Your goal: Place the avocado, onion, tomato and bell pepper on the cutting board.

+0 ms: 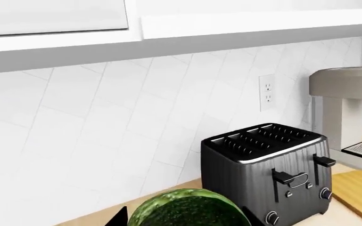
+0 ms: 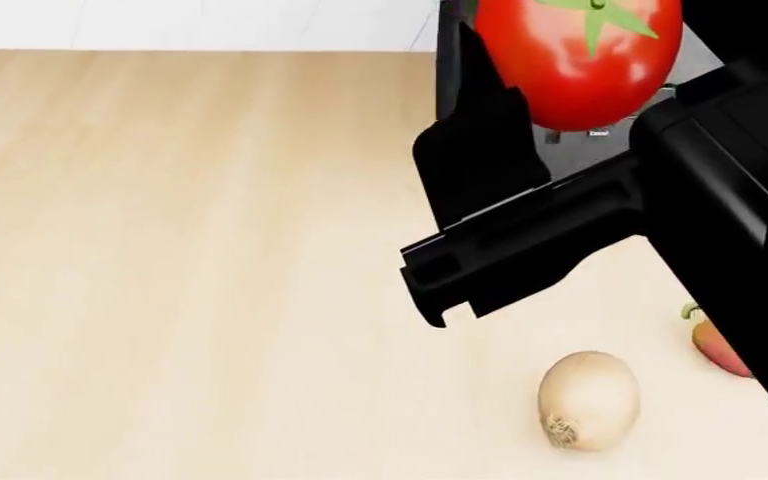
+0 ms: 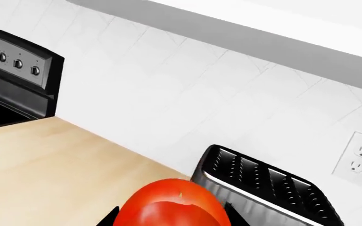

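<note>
- Left wrist view: the dark green, mottled avocado (image 1: pixel 186 209) fills the near edge, clamped in the left hand (image 1: pixel 184 217), whose black finger tips show on both sides of it. Behind it, a dark grey ribbed four-slot toaster (image 1: pixel 270 168) stands on the light wooden tabletop (image 1: pixel 99 214); a corner of the light-wood cutting board (image 1: pixel 361 190) lies beside it, under a grey coffee machine (image 1: pixel 348 110).
- Head view: the glossy red tomato (image 2: pixel 579 52) with its green stem cap is gripped high in the black right hand (image 2: pixel 544 130). The pale cream onion (image 2: pixel 590 399) lies on the tabletop, near the partly hidden pinkish-red bell pepper (image 2: pixel 715 345).
- Right wrist view: the tomato sits between the right hand's fingers, with the toaster and a black stove (image 3: pixel 11 80) beyond.
</note>
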You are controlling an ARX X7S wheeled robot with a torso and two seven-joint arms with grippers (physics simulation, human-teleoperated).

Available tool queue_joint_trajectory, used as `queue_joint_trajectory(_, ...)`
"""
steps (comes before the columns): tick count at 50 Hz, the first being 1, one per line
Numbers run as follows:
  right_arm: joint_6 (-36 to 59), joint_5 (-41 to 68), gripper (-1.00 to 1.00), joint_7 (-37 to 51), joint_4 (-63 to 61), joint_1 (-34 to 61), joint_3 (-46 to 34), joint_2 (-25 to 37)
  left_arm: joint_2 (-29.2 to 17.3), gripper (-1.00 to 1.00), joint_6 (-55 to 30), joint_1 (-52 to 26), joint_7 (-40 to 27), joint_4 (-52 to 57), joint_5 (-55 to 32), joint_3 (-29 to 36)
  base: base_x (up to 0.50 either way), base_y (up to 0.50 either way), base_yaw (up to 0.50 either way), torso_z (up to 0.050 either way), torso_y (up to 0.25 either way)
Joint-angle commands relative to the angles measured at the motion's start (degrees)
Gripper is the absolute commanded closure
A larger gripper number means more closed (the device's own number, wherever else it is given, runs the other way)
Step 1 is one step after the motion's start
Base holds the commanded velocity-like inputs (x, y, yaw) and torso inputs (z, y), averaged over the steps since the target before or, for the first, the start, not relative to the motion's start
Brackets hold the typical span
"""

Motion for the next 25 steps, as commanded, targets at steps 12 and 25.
queue_joint_trajectory(12, 0.21, -1.76, 1.0, -1.09, -0.18, -0.67, 0.58, 0.31, -0.64, 1.0, 1.23, 0.25, -0.49, 0.08, -0.82, 0.05, -0.13, -0.37, 0.0, 0.0, 0.0)
queue_joint_trajectory(25, -0.28, -1.71, 1.0, -1.07, -0.56, -1.13, 0.66, 0.56, -1.21, 1.0, 1.5, 0.41, -0.32, 0.44, -0.77, 0.11, -0.1, -0.37, 0.0, 0.0, 0.0)
